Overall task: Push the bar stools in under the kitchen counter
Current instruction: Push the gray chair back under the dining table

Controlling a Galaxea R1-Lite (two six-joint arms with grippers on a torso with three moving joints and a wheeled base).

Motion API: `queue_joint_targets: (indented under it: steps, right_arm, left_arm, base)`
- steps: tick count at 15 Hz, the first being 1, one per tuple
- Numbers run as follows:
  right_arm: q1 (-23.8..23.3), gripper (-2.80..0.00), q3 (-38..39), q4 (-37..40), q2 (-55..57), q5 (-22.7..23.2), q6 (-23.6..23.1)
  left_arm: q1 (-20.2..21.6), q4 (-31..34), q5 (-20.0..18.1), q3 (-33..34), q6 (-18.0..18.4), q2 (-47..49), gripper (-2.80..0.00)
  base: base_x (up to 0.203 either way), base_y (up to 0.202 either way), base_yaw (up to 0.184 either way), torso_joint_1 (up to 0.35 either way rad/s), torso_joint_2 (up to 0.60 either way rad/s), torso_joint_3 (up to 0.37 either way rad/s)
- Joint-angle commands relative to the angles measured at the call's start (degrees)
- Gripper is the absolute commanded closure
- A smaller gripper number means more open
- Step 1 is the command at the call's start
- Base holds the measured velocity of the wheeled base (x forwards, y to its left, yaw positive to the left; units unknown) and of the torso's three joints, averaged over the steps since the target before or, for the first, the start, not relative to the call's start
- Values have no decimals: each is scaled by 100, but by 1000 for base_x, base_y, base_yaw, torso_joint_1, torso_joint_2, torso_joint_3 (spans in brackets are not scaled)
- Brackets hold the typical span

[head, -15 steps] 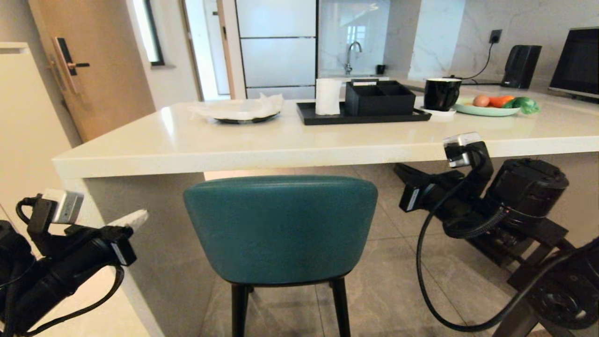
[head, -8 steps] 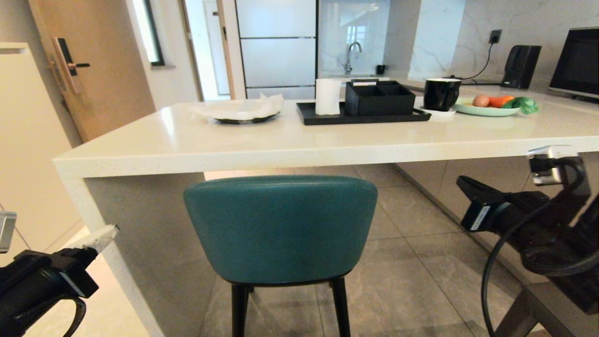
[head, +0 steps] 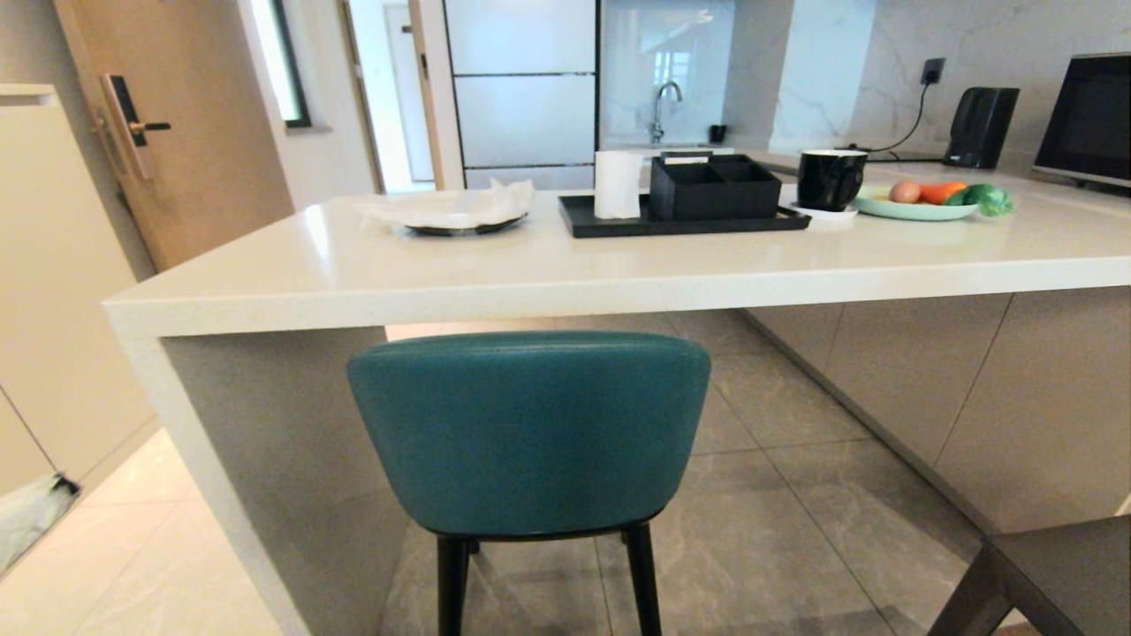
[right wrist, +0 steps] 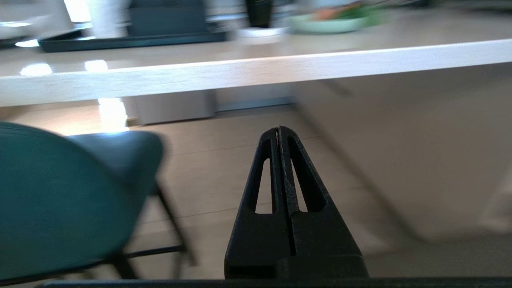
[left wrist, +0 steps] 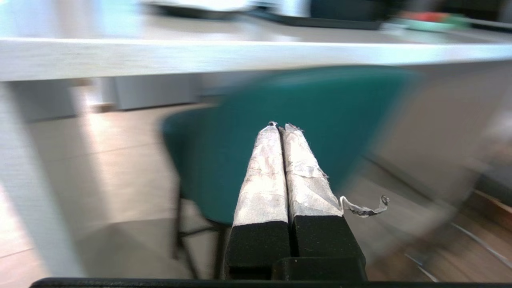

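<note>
- While the teal stool (head: 528, 433) stands on the floor tiles (head: 778, 503) with its curved padded back just before the edge of the kitchen counter (head: 565, 265), its seat reaches under the thick top; its thin black legs (head: 452, 583) are cut off by the lower border of the head view.
- On the counter, a black tray (head: 680, 223) holds a roll of white paper towel and a black organiser box (head: 714, 187) with compartments; what is inside the box cannot be seen.
- A pale green plate (head: 914, 208) carries an egg (head: 906, 191), a carrot (head: 942, 190) and a green vegetable (head: 988, 198).
- A black mug (head: 831, 178) stands on a small white saucer, between the tray and the green plate.
- A dark plate (head: 459, 225) is covered by crumpled white paper (head: 455, 205).
- A grey seat corner (head: 1051, 565) shows at the lower right of the head view; the rest is out of frame, so I cannot tell what it belongs to.
- The left gripper (left wrist: 278, 126) has its two tape-wrapped fingers pressed together, holding nothing, with a loose strip of tape curling from one side; in its view it points towards the blurred teal back.
- The right gripper (right wrist: 278, 129) is plain black with slotted fingers, also pressed together and empty, in free air beside the stool.
- The counter top is glossy, off-white and stone-like; the stool back looks like smooth leather.
</note>
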Motion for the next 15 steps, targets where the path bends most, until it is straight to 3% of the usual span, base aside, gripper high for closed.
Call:
queue_joint_targets:
  steps: [1,3,5,6,8,13,15]
  right_arm:
    - [-664,0,-380,1563,-1569,111,-101]
    - [-1296,0,-697,2739,-2282,576,-338]
    - [-1491,0,-962,3036,-2432,855,-527]
    - [-1490,0,-979,3029,-2431,1046,-533]
    - [-1345,0,-1173,3035,-2330,1425,-400]
    - [-1187,0,-919,3095,-2464,1467,-503]
    - [-1059,0,-647,3138,-2737,1488,-650]
  left_arm:
    - [-321,2091,-159,-674,55,-1229,0]
    - [-464,3151,-279,-1001,245,-1633,0]
    - [-448,4066,-356,-1341,932,-1847,0]
    - [-441,4134,-393,-1367,1127,-1892,0]
    - [-408,4249,-379,-1462,1172,-1912,0]
    - [-405,4401,-401,-1324,1213,-1927,0]
    - [-385,4511,-691,-1147,1375,-2022,0]
  base:
    - [0,0,0,0,0,0]
    - [0,0,0,0,0,0]
    - [0,0,0,0,0,0]
    - [0,0,0,0,0,0]
    - [0,0,0,0,0,0]
    - [0,0,0,0,0,0]
    - [0,0,0,0,0,0]
